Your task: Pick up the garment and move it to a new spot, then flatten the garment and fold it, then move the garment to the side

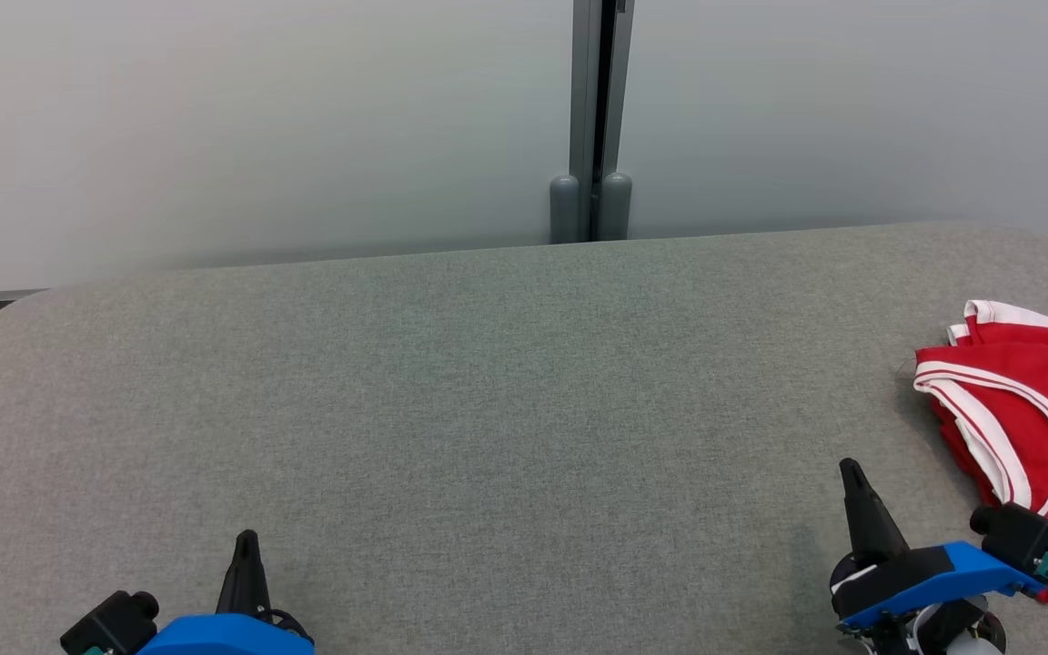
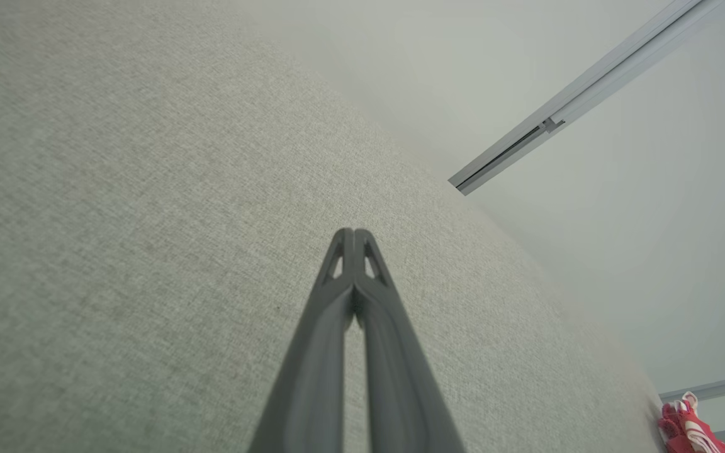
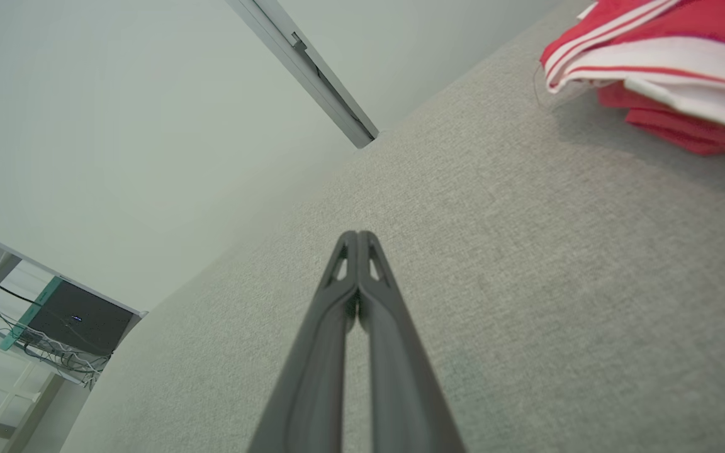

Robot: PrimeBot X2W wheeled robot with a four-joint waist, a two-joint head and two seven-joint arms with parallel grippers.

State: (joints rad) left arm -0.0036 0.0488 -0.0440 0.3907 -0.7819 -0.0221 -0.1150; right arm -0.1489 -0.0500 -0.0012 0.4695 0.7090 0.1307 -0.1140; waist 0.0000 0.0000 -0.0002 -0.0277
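Note:
The garment (image 1: 1024,409) is a red jersey with white trim, lying folded near the right edge of the grey fabric table (image 1: 488,409). It also shows at the upper right in the right wrist view (image 3: 664,56) and far off at the lower right in the left wrist view (image 2: 690,428). My right gripper (image 1: 850,468) stands shut and empty a little to the left of the garment, near the front edge; its tips (image 3: 357,236) press together. My left gripper (image 1: 246,539) is shut and empty at the front left, far from the garment, tips (image 2: 353,233) closed above bare cloth.
A pale wall with a grey vertical post (image 1: 592,118) runs behind the table. The table has rounded corners. In the right wrist view a dark box with cables (image 3: 73,321) sits on a shelf beyond the table's far left end.

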